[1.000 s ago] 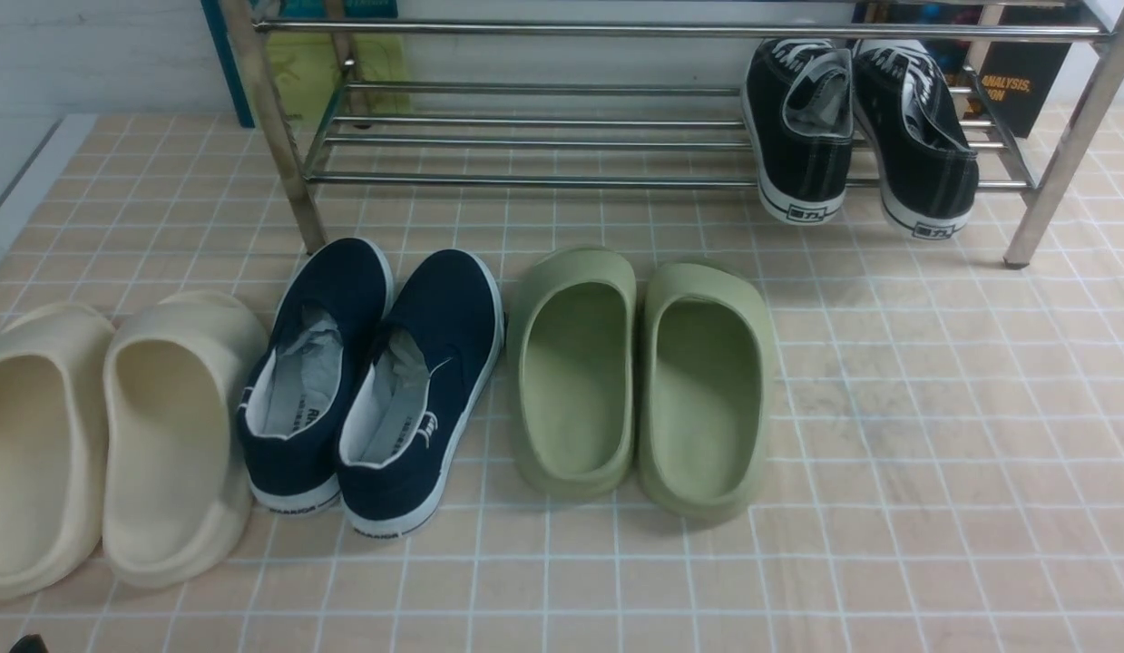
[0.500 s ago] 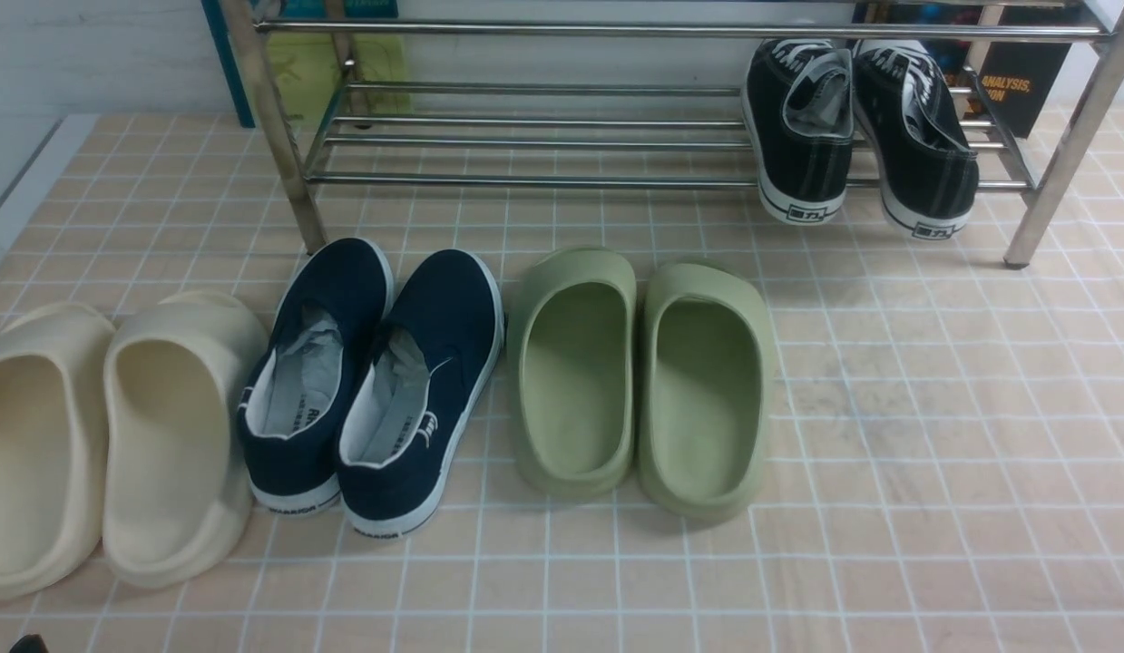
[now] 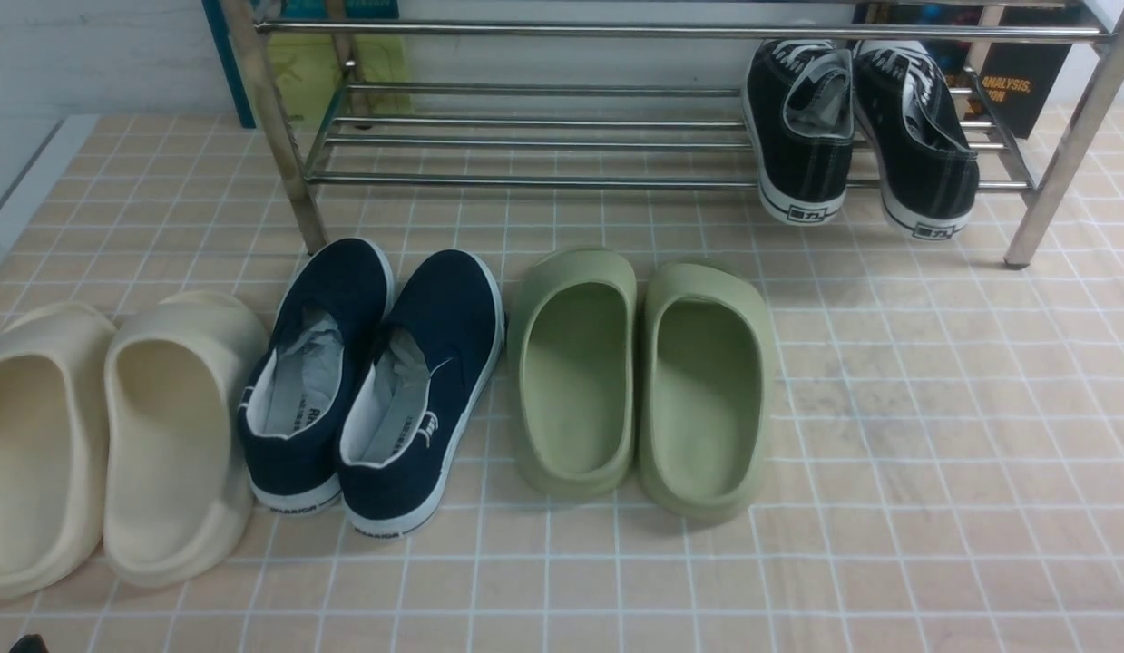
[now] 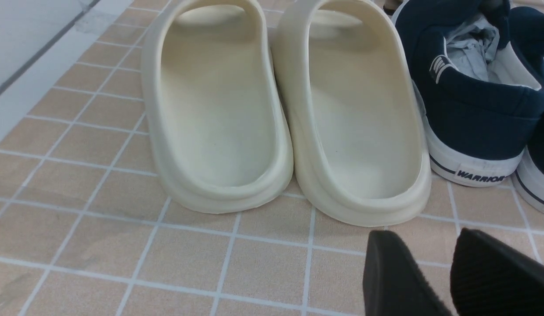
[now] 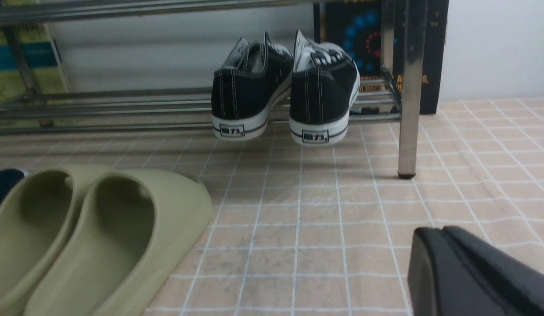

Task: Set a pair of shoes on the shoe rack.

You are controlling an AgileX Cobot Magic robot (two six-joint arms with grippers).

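My pair of shoes (image 3: 856, 136) sits at the right end of the shoe rack (image 3: 543, 180) on its lower shelf, heels hanging past the front bar, soles tilted. That overhang worries me: a nudge to the rack could tip them off onto the tiled floor. My left pincer (image 4: 434, 272) is spread and empty near the cream slippers (image 4: 285, 109); my right pincer (image 5: 447, 263) is pressed together, holding nothing.
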